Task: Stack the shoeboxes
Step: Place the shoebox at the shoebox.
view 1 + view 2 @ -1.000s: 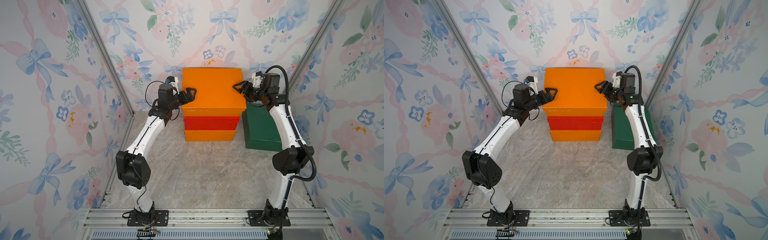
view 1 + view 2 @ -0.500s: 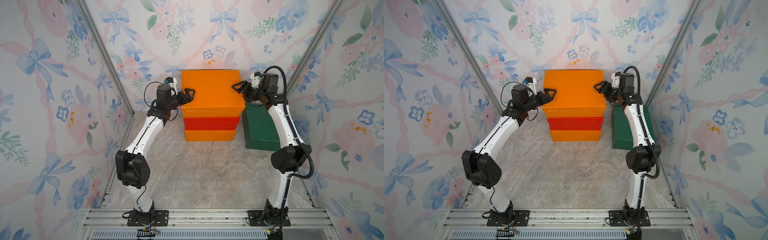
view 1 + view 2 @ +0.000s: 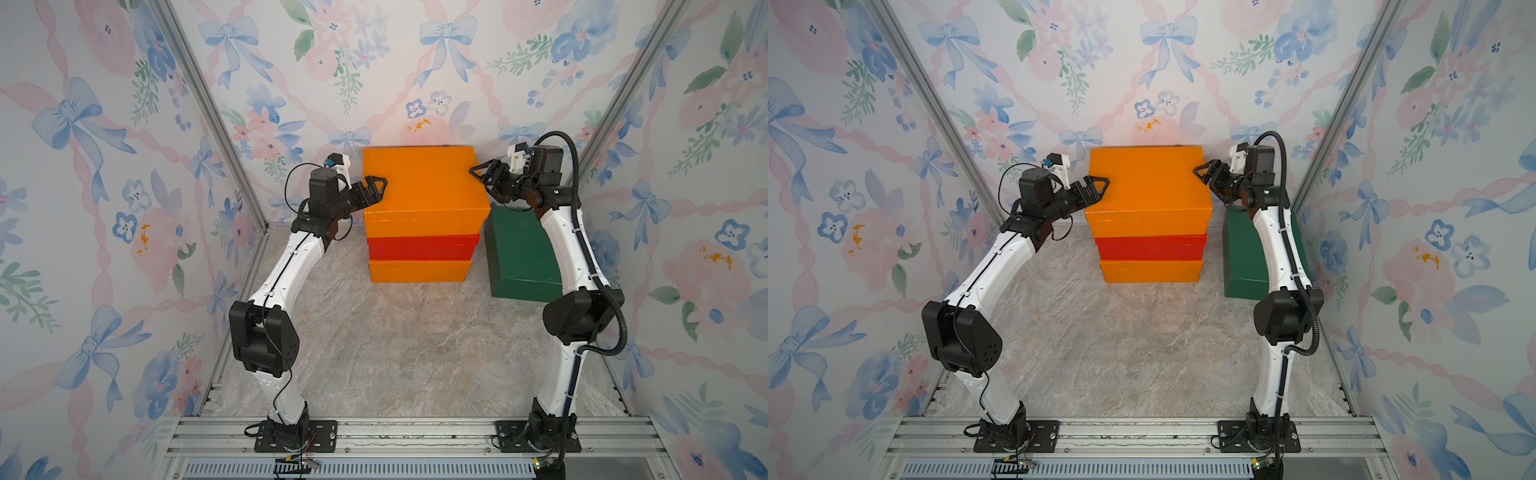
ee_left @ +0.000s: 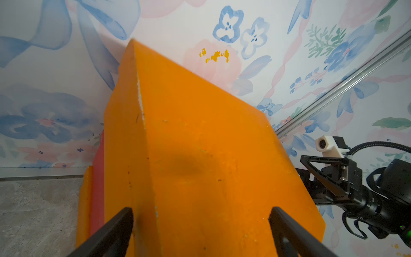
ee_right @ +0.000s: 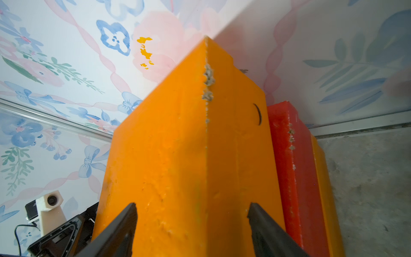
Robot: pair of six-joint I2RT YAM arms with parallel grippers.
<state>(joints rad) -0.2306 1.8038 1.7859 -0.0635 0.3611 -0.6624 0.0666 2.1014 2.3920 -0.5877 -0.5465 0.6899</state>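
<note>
Three shoeboxes stand stacked against the back wall in both top views: an orange one at the bottom, a red one in the middle, and a larger-looking orange one on top. A dark green shoebox lies on the floor, to the right of the stack. My left gripper is open and straddles the top box's left upper edge. The right gripper is open astride the right upper edge. Neither clamps the box.
Flowered walls close in on the left, back and right, and the stack's rear is almost against the back wall. The marble floor stretches in front of the boxes. A metal rail at the front carries both arm bases.
The top orange box has sunk slightly onto the red one. Both grippers have opened a little wider at its edges. The arms have barely moved.
</note>
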